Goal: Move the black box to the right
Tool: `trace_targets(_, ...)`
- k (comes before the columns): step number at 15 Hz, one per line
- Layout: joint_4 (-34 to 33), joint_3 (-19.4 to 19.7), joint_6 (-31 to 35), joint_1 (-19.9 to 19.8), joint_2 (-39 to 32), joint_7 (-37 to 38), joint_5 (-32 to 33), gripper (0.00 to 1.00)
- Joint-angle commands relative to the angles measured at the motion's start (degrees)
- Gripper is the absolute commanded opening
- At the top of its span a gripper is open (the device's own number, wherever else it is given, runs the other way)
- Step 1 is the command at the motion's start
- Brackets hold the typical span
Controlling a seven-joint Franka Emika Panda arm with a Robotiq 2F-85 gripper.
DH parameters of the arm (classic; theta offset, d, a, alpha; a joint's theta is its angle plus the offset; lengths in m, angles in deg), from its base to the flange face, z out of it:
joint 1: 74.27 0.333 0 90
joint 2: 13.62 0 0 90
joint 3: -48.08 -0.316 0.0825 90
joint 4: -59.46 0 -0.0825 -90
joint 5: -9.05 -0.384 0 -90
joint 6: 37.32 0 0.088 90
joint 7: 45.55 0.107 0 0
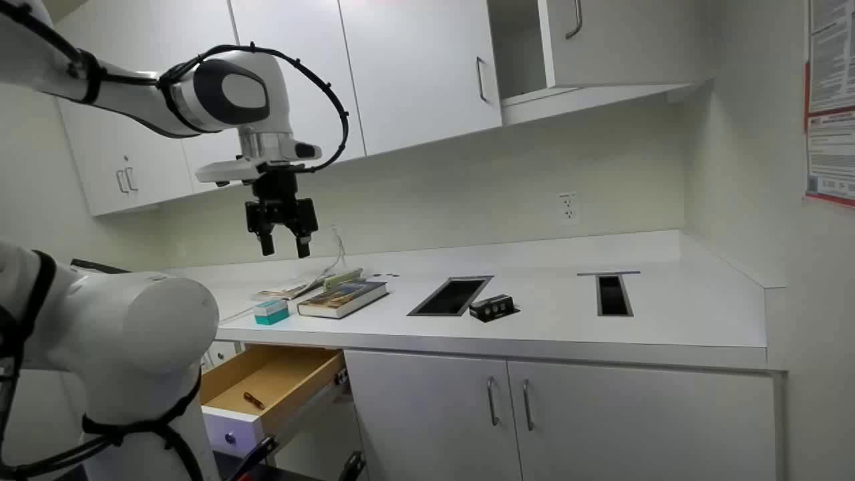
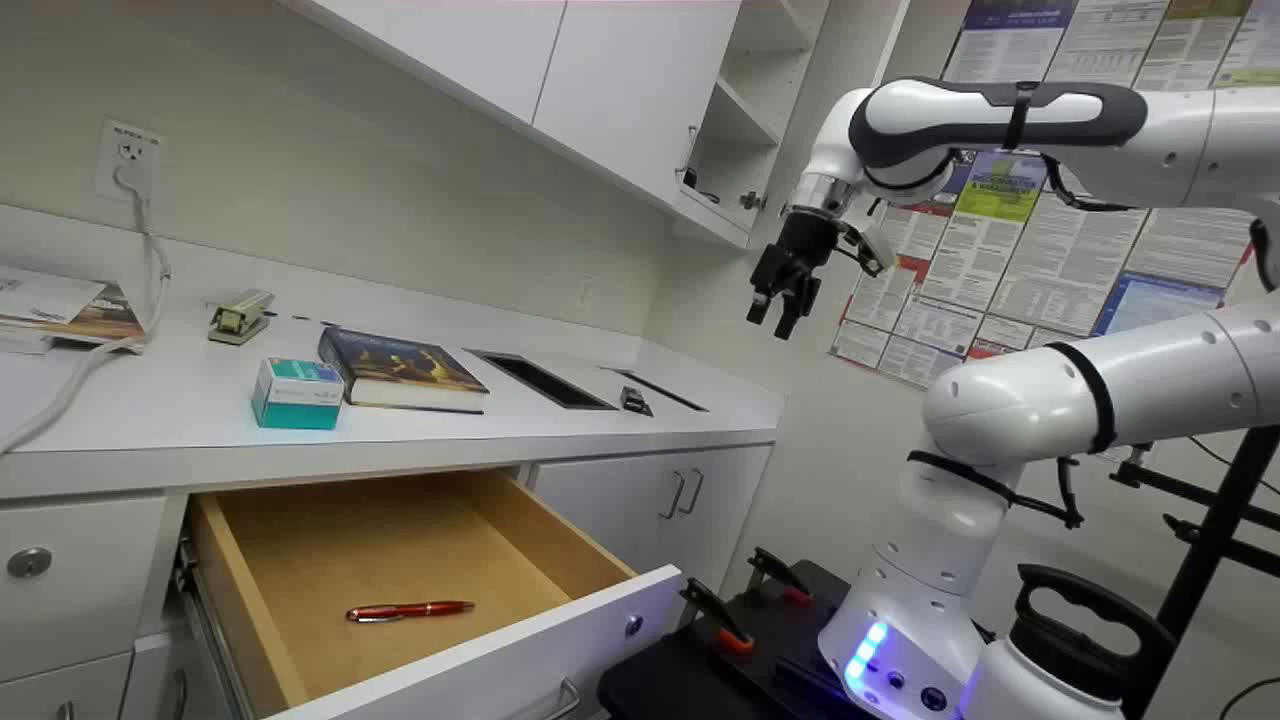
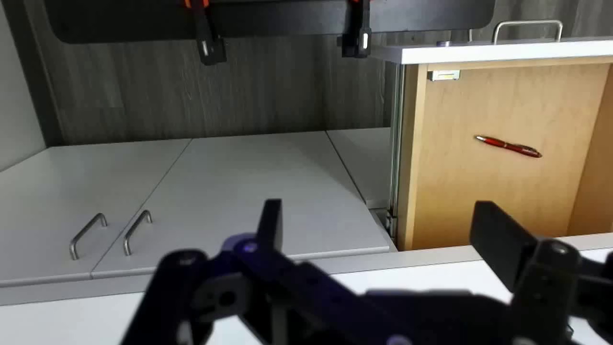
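The black box (image 1: 492,307) is small and low, with several round light spots along its side. It lies on the white countertop, just beside the right edge of a black rectangular cutout in an exterior view. It also shows small beside the cutout in an exterior view (image 2: 634,400). The box does not show in the wrist view. My gripper (image 1: 286,247) hangs high above the counter, pointing down, well away from the box. It also shows in an exterior view (image 2: 772,318). In the wrist view my gripper (image 3: 378,211) has its fingers wide apart with nothing between them.
The larger cutout (image 1: 451,296) and a narrow cutout (image 1: 612,294) open in the countertop (image 1: 548,334). A book (image 1: 342,298), a teal-white carton (image 1: 271,312) and a stapler (image 2: 240,316) lie on the counter. An open drawer (image 2: 590,640) holds a red pen (image 2: 410,610). Wall cabinets (image 1: 421,60) hang above.
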Motion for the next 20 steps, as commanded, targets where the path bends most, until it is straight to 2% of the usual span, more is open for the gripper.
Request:
trace_targets(1,-0.1,-0.5,-0.2,-0.7,-0.1,-0.4,-0.4,1.00)
trace_targets(14,-0.7,-0.7,1.0,-1.3,-0.4,0.1,0.2,1.00)
trace_targets(16,-2.3,-0.8,6.3,-3.7,-2.5,2.3,2.0,1.00)
trace_targets(20,-4.8,0.6,23.8,-9.2,-10.4,5.6,5.8,1.00)
